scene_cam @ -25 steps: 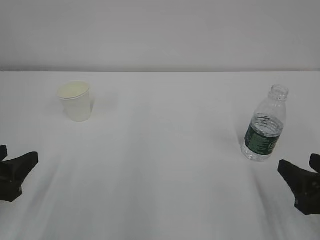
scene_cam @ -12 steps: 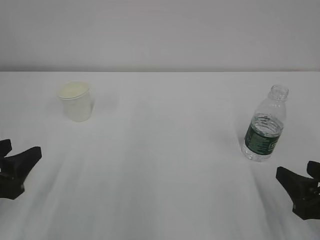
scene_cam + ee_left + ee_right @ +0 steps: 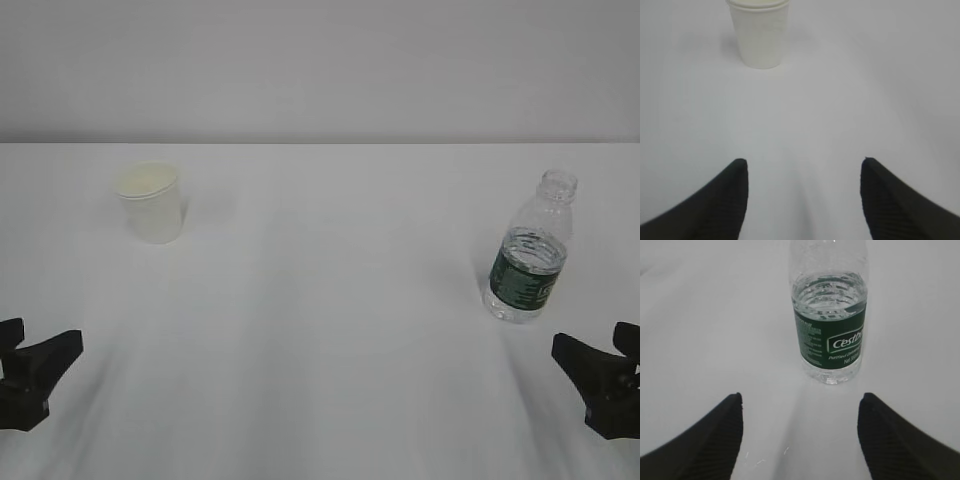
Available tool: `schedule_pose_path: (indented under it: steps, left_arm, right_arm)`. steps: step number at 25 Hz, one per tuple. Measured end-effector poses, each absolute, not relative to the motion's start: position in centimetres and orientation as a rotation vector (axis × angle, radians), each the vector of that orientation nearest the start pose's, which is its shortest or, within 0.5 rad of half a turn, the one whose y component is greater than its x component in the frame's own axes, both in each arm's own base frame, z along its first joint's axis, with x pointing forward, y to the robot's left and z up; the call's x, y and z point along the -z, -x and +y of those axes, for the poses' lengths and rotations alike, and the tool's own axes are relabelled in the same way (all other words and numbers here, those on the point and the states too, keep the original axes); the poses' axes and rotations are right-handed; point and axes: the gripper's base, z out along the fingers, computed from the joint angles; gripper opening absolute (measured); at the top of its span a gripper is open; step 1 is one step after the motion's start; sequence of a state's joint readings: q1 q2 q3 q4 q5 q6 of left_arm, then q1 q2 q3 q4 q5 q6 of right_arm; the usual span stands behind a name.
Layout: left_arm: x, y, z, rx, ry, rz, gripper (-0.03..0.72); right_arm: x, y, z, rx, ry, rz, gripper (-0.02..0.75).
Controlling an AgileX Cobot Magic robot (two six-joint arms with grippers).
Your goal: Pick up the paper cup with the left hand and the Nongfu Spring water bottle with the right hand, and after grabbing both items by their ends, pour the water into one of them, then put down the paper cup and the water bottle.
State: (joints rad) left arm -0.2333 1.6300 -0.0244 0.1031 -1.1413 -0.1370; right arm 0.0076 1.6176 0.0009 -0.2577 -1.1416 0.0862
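Black left claw [image 3: 802, 200] and right claw [image 3: 800, 437] both gape wide, holding and touching nothing.

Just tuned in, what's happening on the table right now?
Nothing is held yet. The left gripper is open and faces the paper cup, which stands upright on the white table well ahead of it. The right gripper is open too, lined up with the water bottle, also upright, uncapped and partly filled with water. Neither gripper touches its target.
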Motion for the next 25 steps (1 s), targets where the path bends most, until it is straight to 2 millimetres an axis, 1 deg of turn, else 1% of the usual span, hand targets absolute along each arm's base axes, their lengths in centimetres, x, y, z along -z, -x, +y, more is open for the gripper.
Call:
schedule_pose_path:
  steps: [4,11,20,25]
  left_arm:
    - [-11.5,-16.8,-4.9,0.305,-0.2,1.978,0.502]
    - [-11.4,-16.8,-4.6,0.286,-0.169,1.984,0.502]
    - [-11.4,-16.9,-4.5,0.279,-0.157,1.983,0.503]
    - [-11.5,-17.1,-4.6,0.28,-0.157,1.975,0.503]
  right_arm:
    - [-11.9,-16.5,2.2,-0.221,0.182,1.96,0.544]
    - [-11.9,-16.6,2.2,-0.214,0.192,1.956,0.544]
    - [-12.6,-18.1,2.4,-0.207,0.232,1.898,0.545]
    - [-12.6,-18.7,2.5,-0.178,0.286,1.881,0.591]
